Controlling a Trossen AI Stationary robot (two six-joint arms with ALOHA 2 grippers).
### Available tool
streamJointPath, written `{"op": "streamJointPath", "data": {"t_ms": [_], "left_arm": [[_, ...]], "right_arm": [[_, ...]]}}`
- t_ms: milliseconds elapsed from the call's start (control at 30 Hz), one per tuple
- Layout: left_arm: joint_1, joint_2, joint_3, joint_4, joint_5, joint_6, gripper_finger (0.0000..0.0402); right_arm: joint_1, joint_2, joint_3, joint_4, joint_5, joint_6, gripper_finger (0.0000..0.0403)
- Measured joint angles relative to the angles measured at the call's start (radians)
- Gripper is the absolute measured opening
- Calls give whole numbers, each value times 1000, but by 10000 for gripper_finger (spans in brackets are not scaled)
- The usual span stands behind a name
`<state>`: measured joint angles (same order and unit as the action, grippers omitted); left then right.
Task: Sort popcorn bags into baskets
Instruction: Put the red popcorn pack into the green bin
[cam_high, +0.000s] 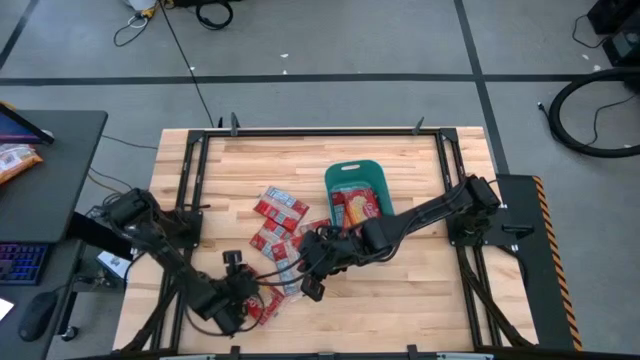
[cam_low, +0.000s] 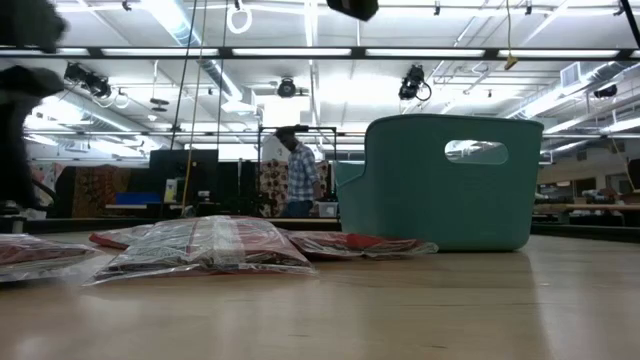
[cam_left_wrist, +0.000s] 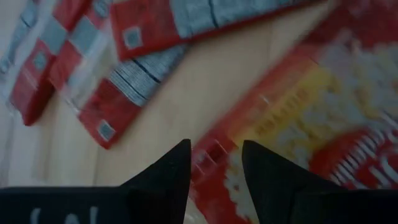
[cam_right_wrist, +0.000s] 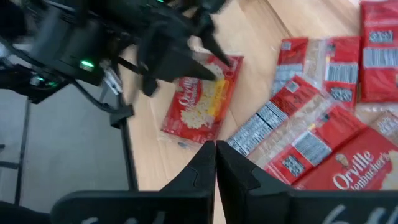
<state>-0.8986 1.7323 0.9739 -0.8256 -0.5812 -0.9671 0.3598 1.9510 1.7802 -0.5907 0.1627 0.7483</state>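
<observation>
Several red popcorn bags (cam_high: 280, 222) lie flat in a loose pile at the table's middle, also in the low view (cam_low: 200, 245). One more bag (cam_high: 260, 308) lies alone near the near edge. The teal basket (cam_high: 332, 180) stands right of the pile and holds some red bags (cam_high: 358, 205). My left gripper (cam_left_wrist: 214, 163) is open, low over the lone bag (cam_left_wrist: 323, 124), with a finger on either side of its edge. My right gripper (cam_right_wrist: 216, 148) is shut and hovers at the pile's near side with nothing between its fingers. My left gripper comes at the lone bag's end (cam_left_wrist: 211, 155) slanting down from the table's left, its open fingers across the bag's edge. The bag lies flat on the table. Whether the fingertips touch it, I cannot tell.
Black frame rails (cam_high: 190, 180) run along the table's left, right and far sides. In the right wrist view my left arm (cam_right_wrist: 155, 50) stands close beyond the lone bag (cam_right_wrist: 199, 106). Bare wood lies near the near right corner (cam_high: 400, 300). A person (cam_low: 296, 175) stands far behind the table.
</observation>
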Motion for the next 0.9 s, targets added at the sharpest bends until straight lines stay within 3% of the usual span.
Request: {"op": "streamJointPath", "data": {"t_ms": [300, 467, 700, 900], "left_arm": [[17, -123, 0, 68, 4, 113, 148], [82, -158, 0, 146, 6, 212, 133], [225, -164, -45, 376, 196, 409, 94], [275, -280, -250, 611, 302, 297, 62]], "right_arm": [[-5, -5, 30, -14, 1, -38, 18], [-9, -5, 28, -19, 5, -51, 18], [-9, -8, 28, -152, 1, -35, 18], [4, -20, 28, -316, 1, -3, 18]]}}
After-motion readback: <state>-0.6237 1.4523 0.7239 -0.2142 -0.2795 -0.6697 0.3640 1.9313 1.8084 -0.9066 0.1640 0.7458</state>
